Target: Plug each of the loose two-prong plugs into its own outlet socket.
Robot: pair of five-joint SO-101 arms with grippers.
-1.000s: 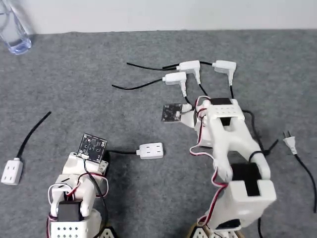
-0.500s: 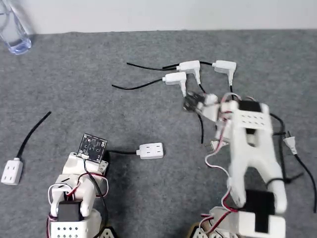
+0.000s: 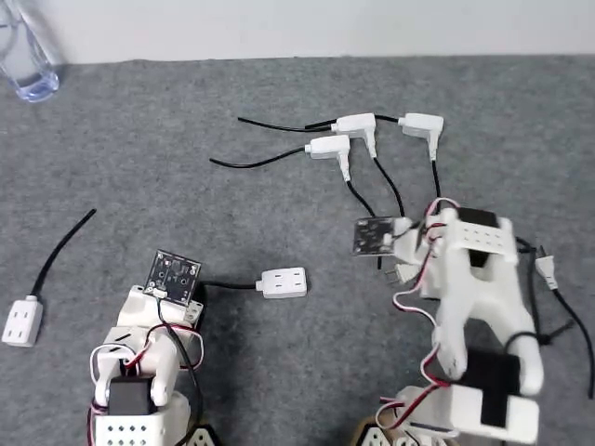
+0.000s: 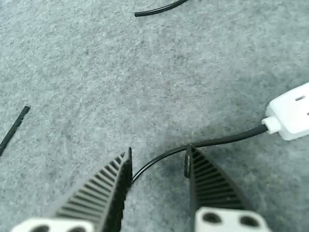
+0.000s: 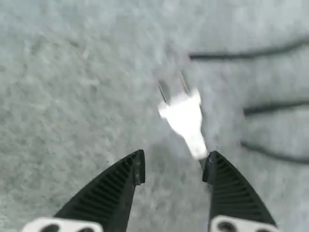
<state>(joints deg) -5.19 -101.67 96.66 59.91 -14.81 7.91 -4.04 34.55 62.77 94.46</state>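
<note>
While my right end effector hangs low over the grey desk with its fingers spread, a white two-prong plug lies on the desk just past the fingertips. The plug is nearer one finger, ungripped, with its prongs pointing away from me. My left end effector is likewise spread, and it straddles a black cord that runs out to a white outlet socket. Seen from above, that outlet socket rests between my two arms. A second outlet socket sits at the desk's left edge. Three white plugs lie grouped on the far side, and a further plug lies just right of my right arm.
</note>
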